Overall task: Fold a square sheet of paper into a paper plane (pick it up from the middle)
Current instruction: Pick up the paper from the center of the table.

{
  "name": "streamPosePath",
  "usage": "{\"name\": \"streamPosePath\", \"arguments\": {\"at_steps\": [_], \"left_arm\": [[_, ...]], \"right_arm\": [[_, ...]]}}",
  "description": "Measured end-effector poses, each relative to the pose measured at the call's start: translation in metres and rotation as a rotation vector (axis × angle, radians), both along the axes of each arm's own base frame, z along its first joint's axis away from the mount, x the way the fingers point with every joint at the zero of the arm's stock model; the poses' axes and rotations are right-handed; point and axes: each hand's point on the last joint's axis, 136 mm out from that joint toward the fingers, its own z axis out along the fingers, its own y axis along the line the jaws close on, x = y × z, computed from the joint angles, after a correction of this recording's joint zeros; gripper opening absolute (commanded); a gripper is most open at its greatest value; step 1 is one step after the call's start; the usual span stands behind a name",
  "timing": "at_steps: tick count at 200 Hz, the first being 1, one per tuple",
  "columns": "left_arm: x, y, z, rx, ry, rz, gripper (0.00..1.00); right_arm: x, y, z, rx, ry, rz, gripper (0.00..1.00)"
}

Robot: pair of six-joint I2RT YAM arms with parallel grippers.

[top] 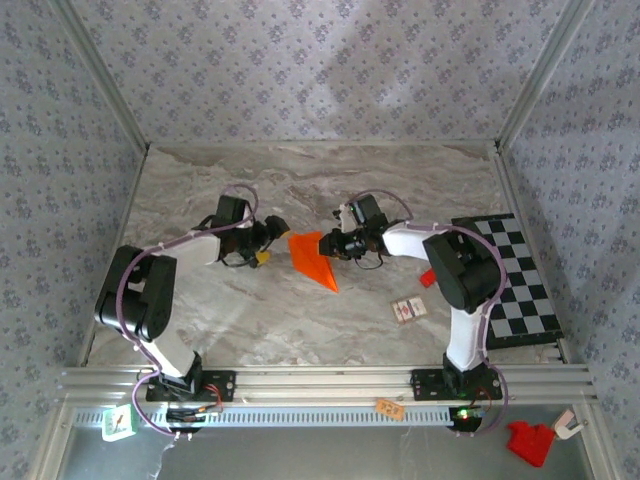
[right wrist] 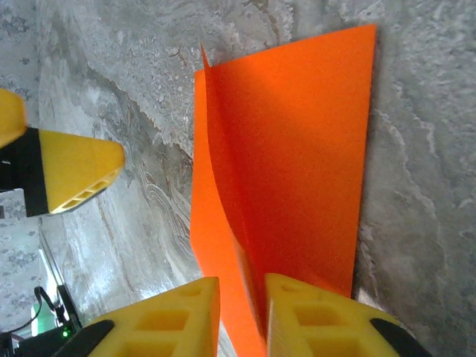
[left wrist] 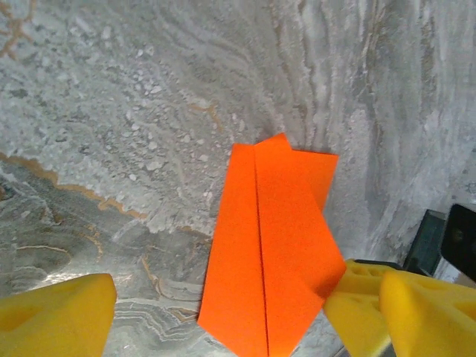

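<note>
The square sheet of paper (top: 314, 257) is bright orange and folded into a pointed paper plane shape with a centre crease (left wrist: 262, 245). Its tip points toward the near right of the table. My left gripper (top: 268, 243) stands wide open just left of the paper. In the left wrist view the paper lies between its yellow fingers (left wrist: 394, 312), with one edge against my right gripper. My right gripper (top: 332, 245) is at the paper's right side. Its fingers (right wrist: 312, 320) are nearly together around a raised fold of the paper (right wrist: 297, 149).
A black-and-white checkered board (top: 515, 280) lies at the right edge of the marble table (top: 250, 320). A small red block (top: 427, 277) and a small card (top: 408, 310) lie near the right arm. Patterned walls close in three sides.
</note>
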Motion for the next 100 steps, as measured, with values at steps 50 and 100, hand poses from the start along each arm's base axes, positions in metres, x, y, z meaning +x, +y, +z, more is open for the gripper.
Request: {"name": "streamPosePath", "arguments": {"at_steps": [50,100], "left_arm": [[0.002,-0.003,0.011,-0.028,-0.034,-0.019,0.91],[0.004,-0.012,0.052,-0.127,-0.189,-0.061,0.94]], "right_arm": [[0.001,0.002,0.002,0.01,-0.011,0.008,0.02],[0.019,0.002,0.073,0.163,-0.129,-0.053,0.02]]}}
